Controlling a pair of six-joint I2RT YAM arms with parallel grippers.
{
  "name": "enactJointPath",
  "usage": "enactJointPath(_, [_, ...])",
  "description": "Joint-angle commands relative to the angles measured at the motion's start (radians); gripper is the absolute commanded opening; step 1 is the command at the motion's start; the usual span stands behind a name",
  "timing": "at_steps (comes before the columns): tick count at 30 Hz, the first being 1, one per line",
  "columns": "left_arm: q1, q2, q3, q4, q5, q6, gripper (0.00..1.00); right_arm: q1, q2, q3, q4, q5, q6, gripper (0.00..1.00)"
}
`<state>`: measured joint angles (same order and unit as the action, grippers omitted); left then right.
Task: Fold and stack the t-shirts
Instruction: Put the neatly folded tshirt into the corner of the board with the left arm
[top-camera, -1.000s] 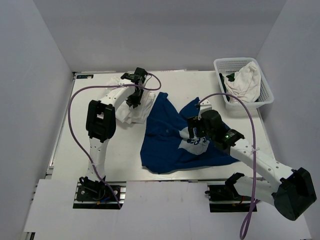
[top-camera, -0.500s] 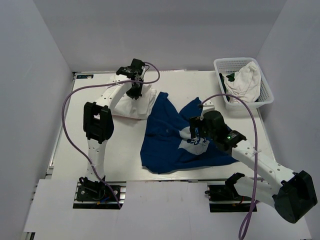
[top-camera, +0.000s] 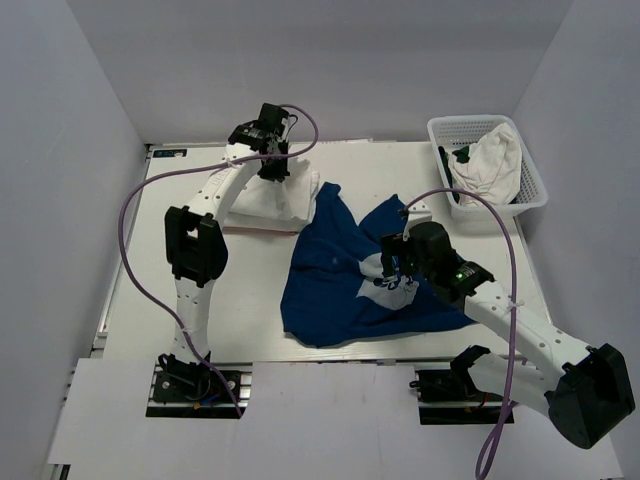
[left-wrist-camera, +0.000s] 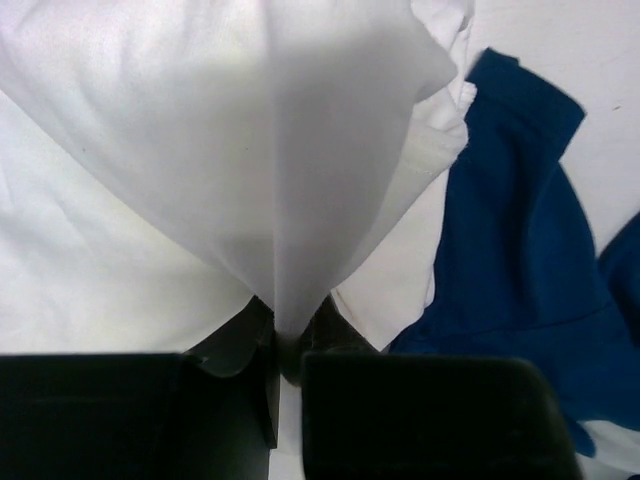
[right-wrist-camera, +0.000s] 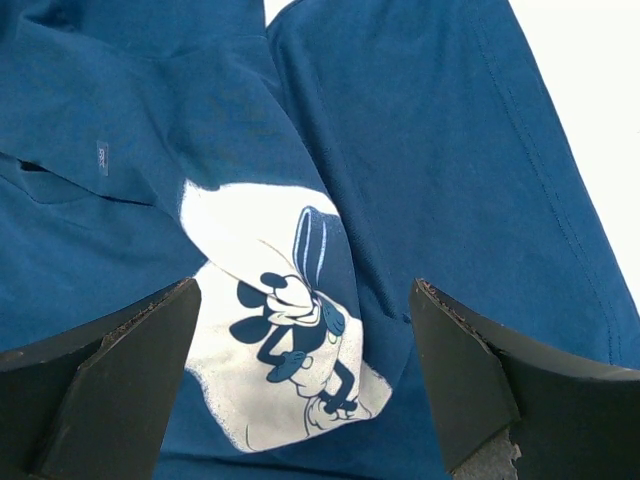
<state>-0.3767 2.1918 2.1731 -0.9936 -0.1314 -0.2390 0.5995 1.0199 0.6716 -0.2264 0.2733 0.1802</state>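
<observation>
While the left gripper (left-wrist-camera: 285, 352) clamped a fold of the plain white cloth t-shirt (left-wrist-camera: 230, 170) at eleven o'clock, apparently mid-fold, the right gripper (right-wrist-camera: 303, 385) hung wide apart over the crumpled navy print t-shirt (right-wrist-camera: 420, 150), which likely needed spreading next.

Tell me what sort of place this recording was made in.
Probably a lab robot cell, not a home: a white table boxed in by bare walls, two robot arms bolted at its near edge, and a navy t-shirt and a plastic basket on it.
</observation>
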Motion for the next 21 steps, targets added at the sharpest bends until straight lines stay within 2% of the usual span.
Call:
enactJointPath(1, [-0.007,-0.023,0.028,0.116,0.100,-0.046,0.00,-0.010,-0.020,-0.007,0.024,-0.011,0.012,0.90])
enactJointPath(5, [-0.016,0.063,0.019,0.127,0.113,-0.089,0.00,-0.012,-0.014,-0.004,0.022,-0.011,0.013,0.90])
enactJointPath(7, [-0.016,0.086,-0.007,0.153,0.160,-0.089,0.21,-0.012,-0.009,-0.006,0.022,-0.011,0.012,0.90])
enactJointPath(8, [-0.016,0.095,-0.007,0.153,0.174,-0.089,0.43,-0.010,-0.009,-0.004,0.015,-0.011,0.012,0.90])
enactJointPath(9, [-0.016,0.108,-0.007,0.153,0.203,-0.089,0.57,-0.012,-0.009,-0.001,0.013,-0.009,0.012,0.90])
enactJointPath(11, [-0.016,0.108,-0.016,0.153,0.204,-0.089,0.76,-0.014,-0.010,0.000,0.007,-0.006,0.010,0.90])
enactJointPath(13, [-0.016,0.092,-0.016,0.153,0.191,-0.080,0.85,-0.015,-0.009,-0.001,0.007,-0.009,0.010,0.90])
enactJointPath(14, [-0.016,0.080,-0.016,0.153,0.191,-0.080,0.99,-0.012,-0.011,-0.003,0.010,-0.017,0.010,0.90])
enactJointPath(21, [-0.016,-0.074,-0.007,0.173,0.181,-0.049,0.99,-0.010,-0.003,0.008,0.019,-0.048,0.005,0.90])
